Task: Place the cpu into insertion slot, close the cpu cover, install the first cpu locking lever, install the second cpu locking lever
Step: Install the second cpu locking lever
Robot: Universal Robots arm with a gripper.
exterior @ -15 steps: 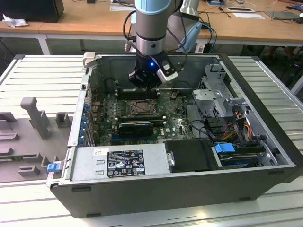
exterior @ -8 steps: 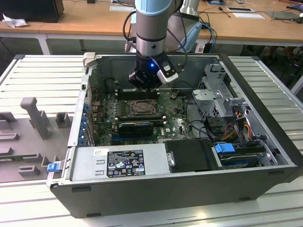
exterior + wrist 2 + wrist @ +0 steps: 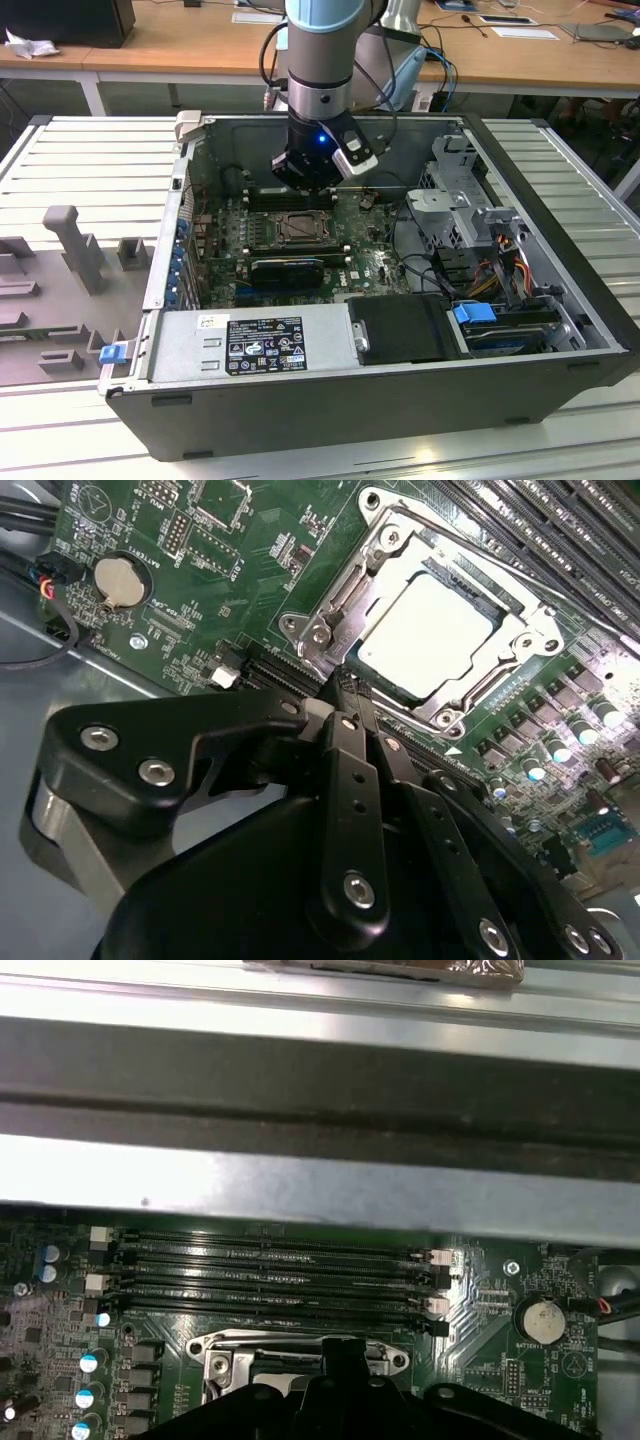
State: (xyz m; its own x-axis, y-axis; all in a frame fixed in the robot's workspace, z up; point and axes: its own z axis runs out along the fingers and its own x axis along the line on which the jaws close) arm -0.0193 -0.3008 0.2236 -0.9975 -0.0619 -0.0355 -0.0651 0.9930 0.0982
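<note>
The cpu lies flat in the insertion slot, its pale silvery face showing through the square cut-out. The cpu cover lies down over it as a silver frame. In the second wrist view my gripper is shut, its black fingertips pressed together with nothing between them. They sit at the metal edge of the slot, beside one corner. I cannot tell whether they touch a locking lever. In the exterior view the gripper hangs just behind the slot. The first wrist view shows the gripper over the slot's edge.
Long black memory slots run just beyond the socket, below the case wall. A coin battery sits off to one side. A black card, power supply, drive cage and cables crowd the case. A grey fixture lies at the exterior view's left.
</note>
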